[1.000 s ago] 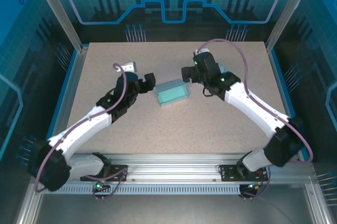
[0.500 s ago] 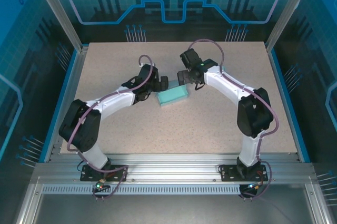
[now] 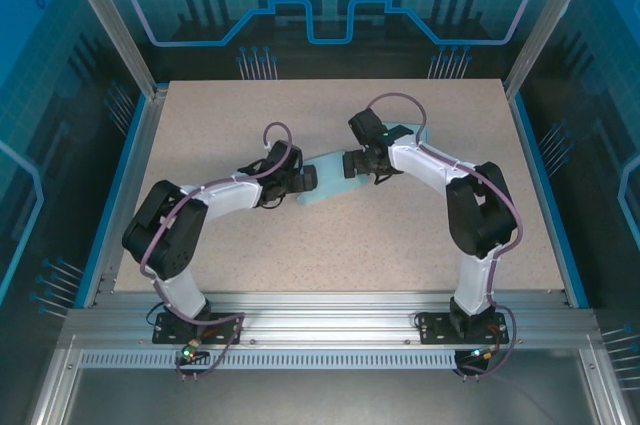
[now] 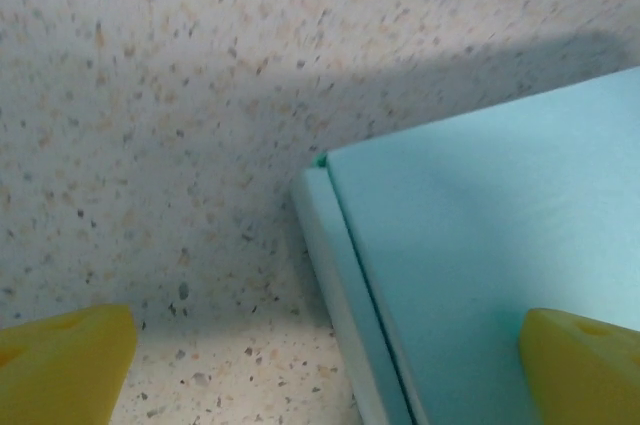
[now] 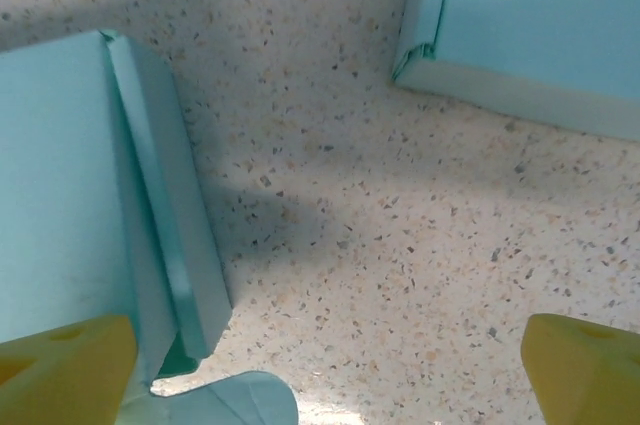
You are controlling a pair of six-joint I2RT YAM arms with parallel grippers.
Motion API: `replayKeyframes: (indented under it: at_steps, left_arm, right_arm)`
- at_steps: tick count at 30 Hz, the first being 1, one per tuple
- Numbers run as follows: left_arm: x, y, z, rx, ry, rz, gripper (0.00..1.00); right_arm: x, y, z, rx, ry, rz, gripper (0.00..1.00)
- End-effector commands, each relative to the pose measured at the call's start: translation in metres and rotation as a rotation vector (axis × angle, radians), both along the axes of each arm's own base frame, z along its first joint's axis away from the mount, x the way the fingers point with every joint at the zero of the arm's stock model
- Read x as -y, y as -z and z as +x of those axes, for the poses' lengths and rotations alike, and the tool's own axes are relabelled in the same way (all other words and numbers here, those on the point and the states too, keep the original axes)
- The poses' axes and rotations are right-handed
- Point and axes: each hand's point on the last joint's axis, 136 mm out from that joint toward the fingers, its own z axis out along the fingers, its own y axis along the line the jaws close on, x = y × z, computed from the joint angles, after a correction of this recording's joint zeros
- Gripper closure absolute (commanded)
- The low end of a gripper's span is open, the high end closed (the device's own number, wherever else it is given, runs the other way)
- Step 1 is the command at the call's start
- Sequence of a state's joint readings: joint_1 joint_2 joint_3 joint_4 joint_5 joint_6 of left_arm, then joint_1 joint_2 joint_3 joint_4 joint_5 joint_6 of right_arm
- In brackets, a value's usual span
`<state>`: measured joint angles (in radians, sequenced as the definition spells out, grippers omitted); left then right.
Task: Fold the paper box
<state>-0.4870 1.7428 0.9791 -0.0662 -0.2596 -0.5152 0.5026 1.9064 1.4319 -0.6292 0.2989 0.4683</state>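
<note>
The paper box [image 3: 328, 186] is pale teal and lies at the table's middle, between my two grippers. My left gripper [image 3: 308, 178] is at its left end and my right gripper [image 3: 352, 163] at its right end. In the left wrist view the box [image 4: 480, 265] shows a flat top and a folded side strip. The left gripper [image 4: 325, 365] is open, one yellow fingertip [image 4: 585, 365] over the box, the other [image 4: 60, 360] over bare table. In the right wrist view the box [image 5: 60, 185] lies left with a folded wall and a loose flap [image 5: 230, 400]. The right gripper [image 5: 330, 365] is open, holding nothing.
A second teal paper piece [image 3: 408, 133] lies behind the right arm; in the right wrist view this piece [image 5: 540, 25] is at the top right. The speckled table [image 3: 400, 235] has raised blue rails along its left and right sides.
Both grippers have closed in on the box from either side, the left moving right, the right moving down and toward the box. Both stay open.
</note>
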Motion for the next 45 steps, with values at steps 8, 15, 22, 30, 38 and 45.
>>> replayKeyframes:
  at_steps: [8,15,22,30,38,45]
  left_arm:
    - [-0.010,0.027,-0.016,-0.075,-0.061,-0.017,0.09]
    - [-0.013,0.029,-0.019,-0.081,-0.064,-0.008,0.13]
    - [-0.016,0.022,-0.011,-0.066,-0.063,0.003,0.19]
    - [-0.006,0.033,-0.011,-0.110,-0.024,-0.047,0.33]
    - [0.024,0.034,-0.032,-0.189,0.134,-0.164,0.35]
    - [0.051,0.020,-0.034,-0.226,0.295,-0.199,0.33]
  right_arm:
    - [0.007,0.036,-0.012,-0.077,0.047,0.030,0.00]
    - [0.007,0.040,-0.018,-0.089,0.054,0.046,0.00]
    - [0.010,0.046,-0.022,-0.095,0.055,0.040,0.00]
    - [0.015,0.059,-0.037,-0.134,0.066,0.035,0.00]
    - [0.015,0.025,-0.066,-0.063,0.001,-0.022,0.00]
    - [0.011,-0.024,-0.095,0.078,-0.097,-0.139,0.00]
